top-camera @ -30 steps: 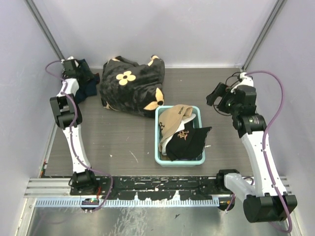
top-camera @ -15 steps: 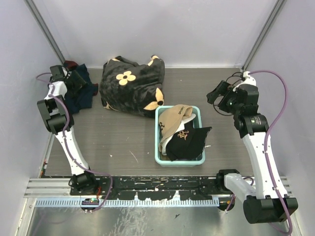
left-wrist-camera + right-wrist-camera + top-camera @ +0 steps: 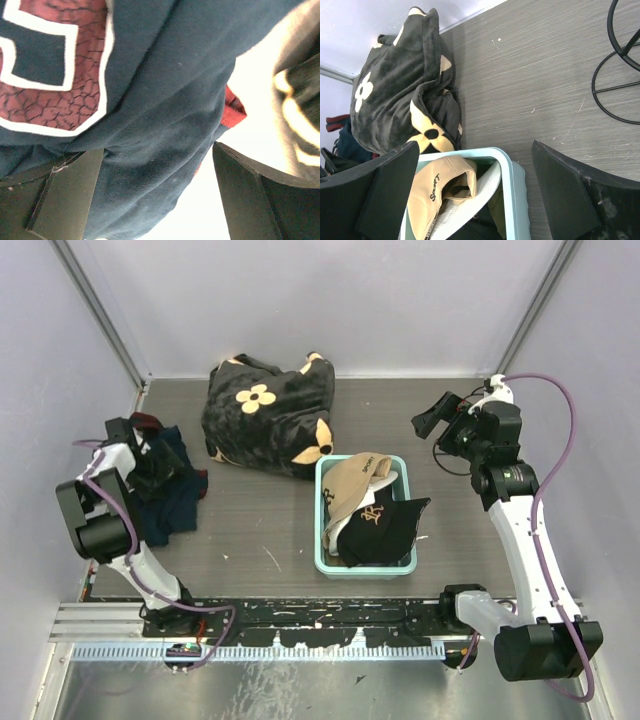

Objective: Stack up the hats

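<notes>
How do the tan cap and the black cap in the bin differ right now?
The tan cap carries dark lettering; the black cap has a tan logo. The tan cap lies at the far end of the bin, the black cap at its near end. The black cap's brim pokes over the right rim; the tan cap's does not. Both sit in the same bin.

Even, diffuse light fills the top view; shadows are soft, detail sharp. In the left wrist view the navy clothing is close and soft-focused against blown-out white. The right wrist view shows the table crisp, the near jaws dark and blurred
</notes>
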Tool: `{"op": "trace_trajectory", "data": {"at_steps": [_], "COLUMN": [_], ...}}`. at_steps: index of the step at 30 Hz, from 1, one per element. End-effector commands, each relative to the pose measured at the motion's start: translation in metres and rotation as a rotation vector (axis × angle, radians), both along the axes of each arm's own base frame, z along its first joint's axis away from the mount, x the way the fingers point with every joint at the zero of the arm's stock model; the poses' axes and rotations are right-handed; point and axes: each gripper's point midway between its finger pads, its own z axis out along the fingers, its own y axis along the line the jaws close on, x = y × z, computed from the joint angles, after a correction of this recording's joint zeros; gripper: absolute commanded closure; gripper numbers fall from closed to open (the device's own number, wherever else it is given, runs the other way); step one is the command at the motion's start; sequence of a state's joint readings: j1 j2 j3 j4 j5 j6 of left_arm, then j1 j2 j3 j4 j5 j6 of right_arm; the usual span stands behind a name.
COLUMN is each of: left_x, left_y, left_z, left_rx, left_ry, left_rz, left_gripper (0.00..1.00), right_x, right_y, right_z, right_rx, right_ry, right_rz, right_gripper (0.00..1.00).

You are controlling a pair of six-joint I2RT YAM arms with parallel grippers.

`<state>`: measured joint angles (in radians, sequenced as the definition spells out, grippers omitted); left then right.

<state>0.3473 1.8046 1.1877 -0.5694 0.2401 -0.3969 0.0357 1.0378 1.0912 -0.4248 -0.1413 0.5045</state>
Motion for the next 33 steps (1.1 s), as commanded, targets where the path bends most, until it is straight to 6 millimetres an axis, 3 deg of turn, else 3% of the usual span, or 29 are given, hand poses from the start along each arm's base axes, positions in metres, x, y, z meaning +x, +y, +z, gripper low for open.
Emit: {"op": "trace_trajectory", "data": {"at_steps": [1,9,12,15,18,22,25,29,33], "left_x": [-0.045,-0.054,-0.038,-0.01,0.027,0.068,0.087,0.1,0.108], "left_y": [0.014,-0.015,-0.033,-0.071,-0.124,-0.218,-0.283,-0.363,-0.424], "left_z": [0.023,0.104,0.141,0.188,0.226,0.272,0.283,0.282,0.247], "left_rx": [0.076,0.004,-0.013,-0.013,-0.04,-0.207,-0.275,-0.377,-0.454], "left_ry": [0.062,-0.135,-0.246,-0.419,-0.592,-0.753,-0.746,-0.72,-0.607], "left_rz": [0.051,0.065,0.031,-0.074,-0.218,-0.436,-0.582,-0.703,-0.785], "left_gripper": [0.02,0.02,0.02,0.02,0.02,0.02,0.02,0.02,0.02], "right_x": [-0.001,0.0,0.004,0.016,0.03,0.042,0.039,0.032,0.026], "right_y": [0.007,0.005,0.009,0.012,0.017,0.02,0.017,0.01,0.002], "right_z": [0.035,0.029,0.025,0.023,0.024,0.034,0.041,0.042,0.048], "right_rx": [0.02,0.014,0.022,0.036,0.047,0.047,0.029,0.0,-0.048], "right_ry": [-0.12,-0.105,-0.097,-0.091,-0.077,-0.077,-0.086,-0.09,-0.09], "right_rz": [0.027,0.01,0.02,0.021,0.037,0.054,0.045,0.023,0.0], "right_gripper": [0.0,0.0,0.0,0.0,0.0,0.0,0.0,0.0,0.0]}}
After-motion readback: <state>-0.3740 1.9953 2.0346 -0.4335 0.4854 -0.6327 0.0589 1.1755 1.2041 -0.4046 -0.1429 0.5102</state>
